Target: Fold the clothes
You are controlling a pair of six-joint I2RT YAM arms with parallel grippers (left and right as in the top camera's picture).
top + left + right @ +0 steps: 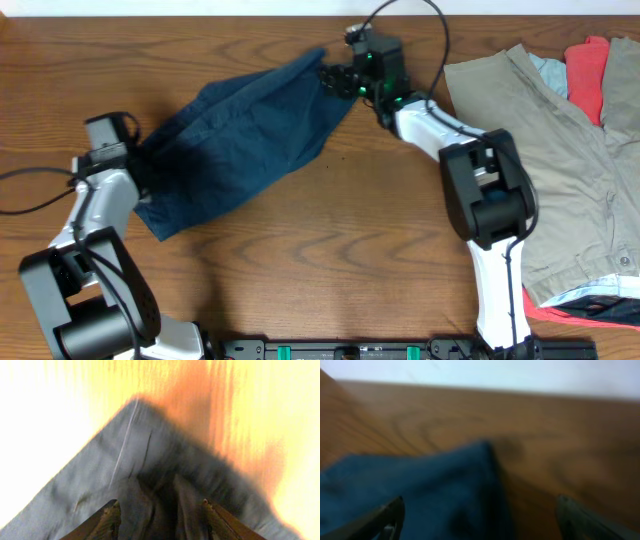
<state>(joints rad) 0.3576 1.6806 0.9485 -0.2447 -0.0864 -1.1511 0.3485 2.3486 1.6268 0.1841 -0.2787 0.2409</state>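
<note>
1. Currently spreading blue garment (240, 140), laid diagonally on table (330, 250) between both grippers.
2. Noted left gripper (160, 505) part open over bunched cloth at near corner.
3. Noted right gripper (479, 505) gaping wide, straddling far corner, clamping nothing.
4. Close both firmly before pulling; keep tension even; flatten wrinkles first.

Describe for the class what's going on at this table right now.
Two robot arms are working on a dark blue garment spread across the wooden table. The left pincer is part open over bunched fabric at one end. The right pincer sits open over the opposite corner. A pile of other clothes, khaki on top, lies on the robot's right side.
</note>
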